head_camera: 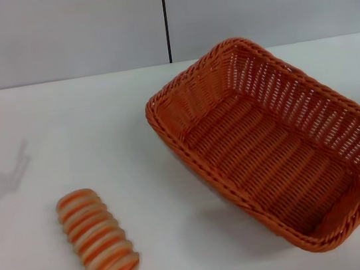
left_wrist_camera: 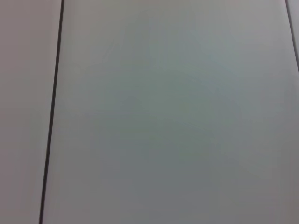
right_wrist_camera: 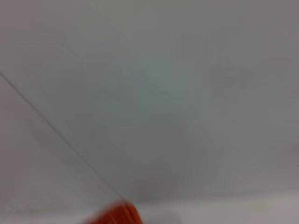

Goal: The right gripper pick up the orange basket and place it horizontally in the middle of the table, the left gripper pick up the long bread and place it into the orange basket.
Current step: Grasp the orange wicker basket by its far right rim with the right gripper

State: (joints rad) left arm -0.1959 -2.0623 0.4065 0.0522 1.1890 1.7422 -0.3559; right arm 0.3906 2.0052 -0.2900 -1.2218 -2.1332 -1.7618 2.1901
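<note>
Both claws unseen, orange basket right, long bread left

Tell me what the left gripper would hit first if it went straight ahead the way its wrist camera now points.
Probably the pale grey wall, which fills the left wrist view along with a dark vertical seam. Nothing else shows in that line; depth is unclear.

Across the top of your head view runs a pale grey wall, split by a dark vertical seam. Below it spreads the white table, softly shadowed at left.
</note>
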